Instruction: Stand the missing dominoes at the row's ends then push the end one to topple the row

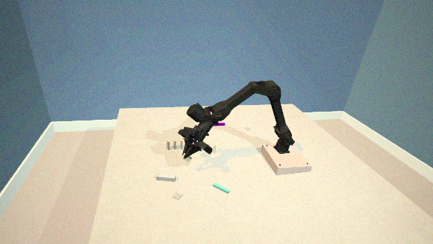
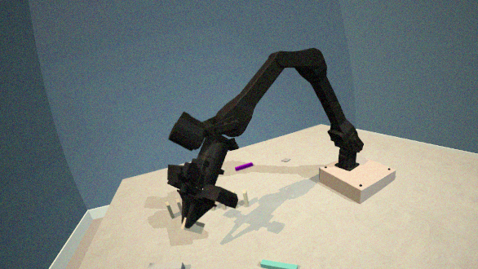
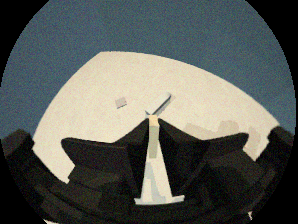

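- Your wrist view shows what the top view hides: a pale domino [image 2: 183,223] [image 3: 154,140] between the fingertips of the gripper [image 1: 185,157] [image 2: 186,225] [image 3: 152,121].
- In the exterior view you can see only a sliver of that domino beside the dark fingers.
- You have the fingers nearly together, gripping the domino; you can't tell whether it touches the table [image 1: 295,207] [image 2: 347,236] [image 3: 90,85].
- The top and exterior views show you parts of the standing row [image 1: 168,145] [image 2: 245,198], some of it hidden behind the gripper; the wrist view shows none of it.
- Both outside views show you the purple bar [image 1: 220,124] [image 2: 244,166] and teal bar [image 1: 221,188] [image 2: 279,265]; the wrist view doesn't.
- Your top and wrist views show the gray block [image 1: 165,178] [image 3: 161,104] near a flat square tile [image 1: 177,196] [image 3: 121,102].
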You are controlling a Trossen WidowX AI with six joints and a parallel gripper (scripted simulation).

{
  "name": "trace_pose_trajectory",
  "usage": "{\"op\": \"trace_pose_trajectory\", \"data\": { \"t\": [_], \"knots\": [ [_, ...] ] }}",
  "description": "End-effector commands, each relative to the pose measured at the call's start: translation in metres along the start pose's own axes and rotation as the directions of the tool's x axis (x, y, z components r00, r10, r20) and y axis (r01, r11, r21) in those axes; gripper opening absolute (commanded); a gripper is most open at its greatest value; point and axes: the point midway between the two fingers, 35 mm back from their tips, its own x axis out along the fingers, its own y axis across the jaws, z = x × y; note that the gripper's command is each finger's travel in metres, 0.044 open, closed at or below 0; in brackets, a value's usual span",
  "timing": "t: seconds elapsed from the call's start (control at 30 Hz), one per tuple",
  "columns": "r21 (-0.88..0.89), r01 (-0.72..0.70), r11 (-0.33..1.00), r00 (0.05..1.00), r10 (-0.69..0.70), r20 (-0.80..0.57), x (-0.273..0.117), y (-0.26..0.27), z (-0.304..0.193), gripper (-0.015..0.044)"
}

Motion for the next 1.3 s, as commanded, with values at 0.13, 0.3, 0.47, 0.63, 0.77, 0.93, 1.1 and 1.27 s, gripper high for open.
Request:
{"op": "trace_pose_trajectory", "data": {
  "t": [0.13,0.3,0.47,0.63,0.77,0.93,1.1,1.27],
  "knots": [
    [0.001,-0.013,1.000,0.991,0.013,0.129,-0.009,-0.001,0.001,0.0030],
    [-0.003,-0.023,1.000,0.980,0.023,0.195,-0.013,-0.001,-0.002,0.0030],
    [-0.011,-0.033,0.999,0.965,0.035,0.258,-0.019,0.001,-0.005,0.0030],
    [-0.023,-0.043,0.999,0.947,0.049,0.318,-0.027,0.004,-0.009,0.0030],
    [-0.035,-0.051,0.998,0.930,0.061,0.363,-0.033,0.007,-0.013,0.0030],
    [-0.053,-0.060,0.997,0.906,0.077,0.416,-0.043,0.012,-0.018,0.0030],
    [-0.076,-0.066,0.995,0.881,0.094,0.464,-0.054,0.019,-0.023,0.0030],
    [-0.101,-0.071,0.992,0.854,0.112,0.507,-0.065,0.026,-0.029,0.0030]
  ]
}}
